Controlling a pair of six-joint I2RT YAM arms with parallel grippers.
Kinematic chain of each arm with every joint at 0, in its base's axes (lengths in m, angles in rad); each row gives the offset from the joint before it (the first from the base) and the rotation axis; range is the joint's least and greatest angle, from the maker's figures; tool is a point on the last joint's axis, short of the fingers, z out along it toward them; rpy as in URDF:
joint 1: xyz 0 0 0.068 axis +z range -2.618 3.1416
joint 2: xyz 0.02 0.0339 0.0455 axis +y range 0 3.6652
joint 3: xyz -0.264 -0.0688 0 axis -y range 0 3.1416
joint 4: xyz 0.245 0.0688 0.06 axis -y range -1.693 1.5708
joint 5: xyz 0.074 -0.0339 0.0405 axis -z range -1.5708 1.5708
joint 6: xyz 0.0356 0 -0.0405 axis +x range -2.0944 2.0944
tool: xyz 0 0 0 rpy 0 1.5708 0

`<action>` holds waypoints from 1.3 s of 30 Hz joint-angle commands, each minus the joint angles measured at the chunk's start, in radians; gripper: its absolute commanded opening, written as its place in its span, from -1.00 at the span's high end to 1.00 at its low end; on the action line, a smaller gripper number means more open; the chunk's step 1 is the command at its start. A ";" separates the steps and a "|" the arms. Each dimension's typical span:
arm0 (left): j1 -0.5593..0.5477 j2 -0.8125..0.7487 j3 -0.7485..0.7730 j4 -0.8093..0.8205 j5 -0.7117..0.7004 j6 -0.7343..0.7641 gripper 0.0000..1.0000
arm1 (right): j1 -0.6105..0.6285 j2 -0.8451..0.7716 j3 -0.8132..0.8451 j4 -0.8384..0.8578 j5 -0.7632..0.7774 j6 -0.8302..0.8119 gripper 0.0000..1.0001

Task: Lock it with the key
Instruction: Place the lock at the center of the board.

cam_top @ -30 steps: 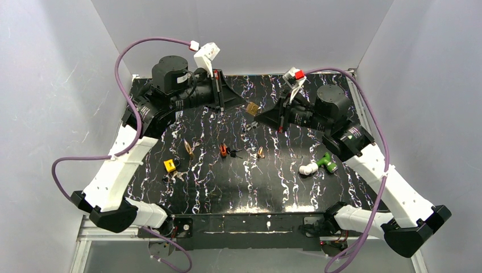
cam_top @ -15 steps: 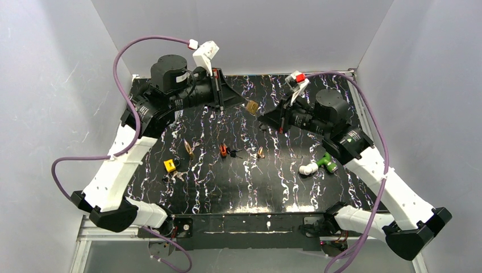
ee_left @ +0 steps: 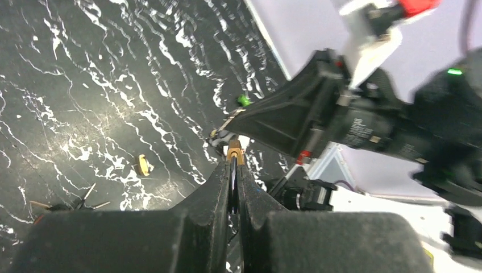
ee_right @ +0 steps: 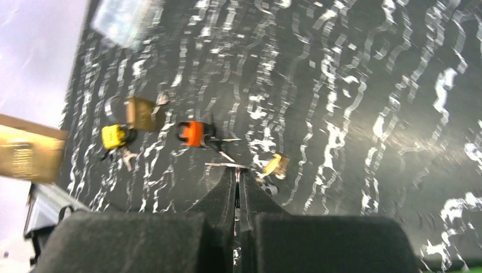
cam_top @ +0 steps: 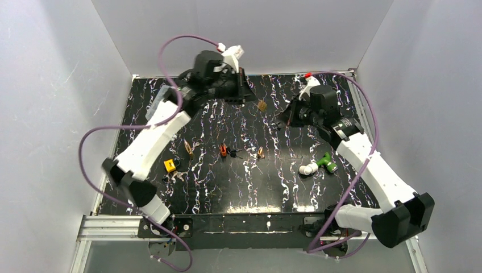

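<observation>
Locating the lock first: where is it shown? (Reader)

The small brass padlock (cam_top: 262,105) is shown in the air over the far middle of the black white-veined table (cam_top: 295,187). It is pinched between the closed fingers of the left gripper (ee_left: 233,169). Near it, and not touching as far as can be seen, a thin silver key (ee_right: 226,165) is clamped at the tip of the right gripper (ee_right: 237,176). The jaws of that gripper are likewise closed on their load. (Legend)

How are the two parts expected to handle? (Reader)

The padlock is judged rigid, dense for its bulk and smooth-faced, so twisting or slipping under a push is to be feared. It is best held across the flat faces of the body, with keyway and shackle left free. The key is judged light, stiff and thin, and is best taken by the bow with the blade left bare. Whether the shackle is pressed home cannot be told. (Legend)

What lies further out? (Reader)

On the table below, well apart from the held pair, a second brass padlock (cam_top: 188,147), an orange-handled item (cam_top: 223,150), a yellow block (cam_top: 169,165) and a green-and-white toy (cam_top: 318,165) are seen. (Legend)
</observation>
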 commanded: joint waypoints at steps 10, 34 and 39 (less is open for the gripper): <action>-0.085 0.487 0.077 0.163 0.045 -0.047 1.00 | -0.184 0.184 -0.054 -0.112 0.100 0.154 0.97; -0.060 0.833 0.286 0.062 0.099 -0.106 0.14 | -0.209 0.449 0.021 -0.125 0.155 0.130 0.97; -0.041 0.799 0.322 0.019 0.092 -0.066 -0.47 | -0.210 0.466 0.035 -0.121 0.123 0.128 0.93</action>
